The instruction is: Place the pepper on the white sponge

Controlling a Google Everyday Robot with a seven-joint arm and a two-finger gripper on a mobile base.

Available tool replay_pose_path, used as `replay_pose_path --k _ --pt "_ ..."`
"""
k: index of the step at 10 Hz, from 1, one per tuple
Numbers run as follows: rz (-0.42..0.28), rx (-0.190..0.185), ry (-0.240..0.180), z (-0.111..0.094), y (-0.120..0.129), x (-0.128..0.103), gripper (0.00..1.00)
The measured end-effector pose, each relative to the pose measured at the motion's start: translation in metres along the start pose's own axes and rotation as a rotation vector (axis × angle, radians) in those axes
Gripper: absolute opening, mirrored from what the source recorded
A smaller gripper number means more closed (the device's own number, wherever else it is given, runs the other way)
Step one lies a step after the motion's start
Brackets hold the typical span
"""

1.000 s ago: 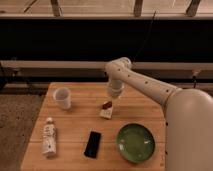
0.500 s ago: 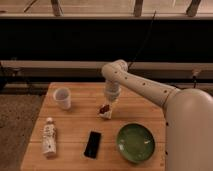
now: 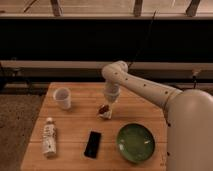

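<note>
Gripper (image 3: 108, 102) now hangs low over the middle of the wooden table (image 3: 75, 125), at the end of the arm (image 3: 145, 87) that reaches in from the right. A second ago it sat a touch further right and higher; since then the elbow has swung left and the wrist has come down, so the tool is right on top of the target spot.

Pepper (image 3: 103, 108), a small dark red pod, shows just under and slightly left of the gripper tip, touching or nearly touching it. White sponge (image 3: 106, 115) peeks out directly beneath the pepper as a pale block. Whether the pod already rests on the sponge or is only held just above it, I cannot tell from this view. Likewise cannot tell if the tool is clamped on the pepper or has let go.

Judgement: the carry looks finished and this is the placing step, task near its end. What remains is likely whatever is left of the release and a straight lift away without dragging the pod off the small block.

Around it: white cup (image 3: 62, 97) well to the left, bottle (image 3: 48, 137) lying at front left, black phone (image 3: 92, 144) in front, green plate (image 3: 135, 143) at front right, all apart from the sponge.
</note>
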Motion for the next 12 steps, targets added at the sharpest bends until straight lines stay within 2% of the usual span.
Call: replay_pose_path --k 1,3,9,10,12 --pt "-0.001 -0.006 -0.001 0.0002 0.0007 -0.0003 0.38" --pt "-0.002 -0.003 -0.001 0.0012 0.0003 -0.0005 0.49" --pt "0.003 -0.005 -0.003 0.0030 0.0020 0.0013 0.49" --pt "0.004 -0.005 -0.003 0.0034 0.0022 0.0016 0.53" --pt "0.005 -0.005 -0.004 0.0044 0.0029 0.0022 0.69"
